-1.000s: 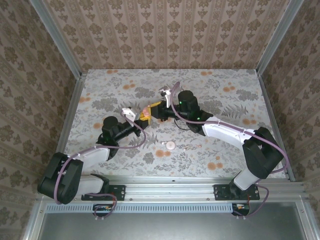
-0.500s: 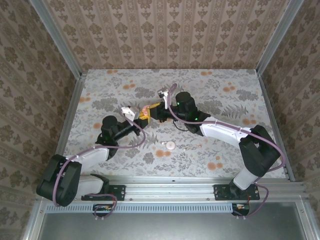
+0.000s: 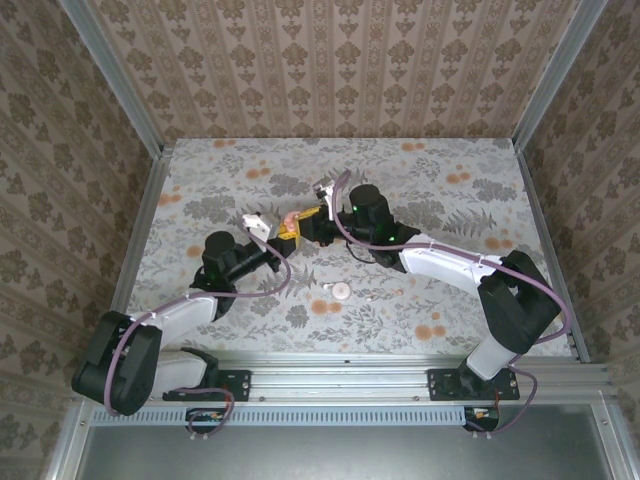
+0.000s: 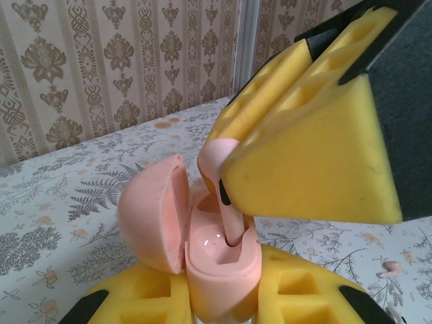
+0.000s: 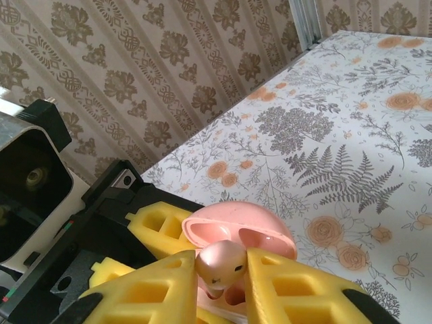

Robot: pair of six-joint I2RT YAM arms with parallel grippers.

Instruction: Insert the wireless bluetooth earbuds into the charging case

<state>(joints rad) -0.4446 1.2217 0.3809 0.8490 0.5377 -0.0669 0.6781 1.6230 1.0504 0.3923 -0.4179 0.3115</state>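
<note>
My left gripper (image 4: 219, 300) is shut on the charging case (image 4: 219, 270), a salmon-pink case standing upright between its yellow foam fingers (image 4: 135, 304) with the lid (image 4: 152, 212) swung open to the left. My right gripper (image 5: 221, 278) comes from the side, part open around a pink earbud (image 5: 221, 264). In the left wrist view the earbud's stem (image 4: 234, 226) stands in the case's right socket. A second earbud (image 4: 389, 268) lies on the table at lower right. From above, the left gripper (image 3: 283, 238) and the right gripper (image 3: 303, 222) meet at the case (image 3: 291, 217), mid-table.
A small round pale pink piece (image 3: 341, 292) lies on the flowered table (image 3: 450, 200) in front of the grippers, with tiny pale specks (image 3: 370, 296) to its right. Patterned walls and metal rails enclose the table on three sides.
My right gripper has shifted a little left, closing in over the case with the earbud. The left arm has barely moved and keeps its grip.
</note>
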